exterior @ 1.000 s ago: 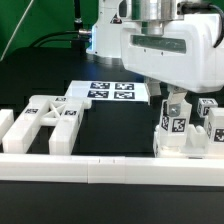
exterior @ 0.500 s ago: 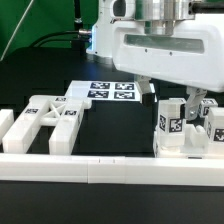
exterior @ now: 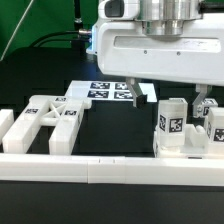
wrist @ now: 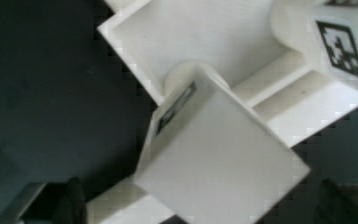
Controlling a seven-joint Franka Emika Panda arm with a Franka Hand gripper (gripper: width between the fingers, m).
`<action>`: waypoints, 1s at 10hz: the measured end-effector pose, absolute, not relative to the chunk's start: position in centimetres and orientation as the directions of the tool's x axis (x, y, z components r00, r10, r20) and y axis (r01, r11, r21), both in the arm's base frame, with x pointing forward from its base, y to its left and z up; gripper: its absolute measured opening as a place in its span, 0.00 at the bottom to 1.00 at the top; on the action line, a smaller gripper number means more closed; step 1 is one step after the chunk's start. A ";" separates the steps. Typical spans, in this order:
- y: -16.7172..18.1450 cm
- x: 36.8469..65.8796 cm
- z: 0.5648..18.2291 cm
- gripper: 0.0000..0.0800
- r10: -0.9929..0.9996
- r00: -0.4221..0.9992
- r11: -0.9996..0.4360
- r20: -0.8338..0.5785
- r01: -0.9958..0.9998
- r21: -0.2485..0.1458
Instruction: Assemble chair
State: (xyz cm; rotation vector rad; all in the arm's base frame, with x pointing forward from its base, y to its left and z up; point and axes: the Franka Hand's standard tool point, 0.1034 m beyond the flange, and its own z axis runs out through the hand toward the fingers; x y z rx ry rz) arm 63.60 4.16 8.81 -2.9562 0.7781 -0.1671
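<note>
**Exterior and wrist views.** My gripper (exterior: 176, 100) hangs over the black matte table (exterior: 120, 135), close to its near edge and toward the exterior view's right corner. The jaws are spread wide and hold nothing. My fingers (exterior: 149, 94) stand one on each side of the upright block (exterior: 172, 128), both apart from it.

The upright block is a chunky prism of smooth white plastic with squared edges. It carries a black-and-white square tag on the face toward the exterior camera. Just beside it, toward the exterior view's right, stands a second block (exterior: 214, 125) of the same plastic with a like tag, cut off by the picture's border. Both stand just behind the border rail (exterior: 100, 165), a long white bar running along the near edge.

Toward the near left corner lies the cut-out frame (exterior: 50, 120). It is white and thick-walled, with angular openings and three small tags on top. A plain end block (exterior: 6, 128), also cut off, sits beside it.

The marker board (exterior: 110, 90), thin and flat, lies toward the table's middle and is partly hidden behind one of my fingers.

In the wrist view the upright block shows as a slanted white slab, with its tag foreshortened to a dark streak. Another tagged piece (wrist: 345, 50) lies near it, and I cannot tell which part that is. My fingertips show there only as dark, blurred, cut-off shapes.
</note>
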 end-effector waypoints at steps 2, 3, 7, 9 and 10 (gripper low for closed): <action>4.5 63.5 8.7 0.81 -0.319 0.942 -0.947 0.104 -0.310 -0.088; 4.7 63.3 8.6 0.81 -0.261 0.960 -0.964 0.106 -0.253 -0.082; 5.0 63.0 8.2 0.81 -0.010 0.991 -0.999 0.134 -0.004 -0.047; 4.9 63.1 8.2 0.79 0.090 0.986 -0.995 0.138 0.095 -0.031; 4.9 63.1 8.3 0.79 0.101 0.985 -0.994 0.140 0.106 -0.030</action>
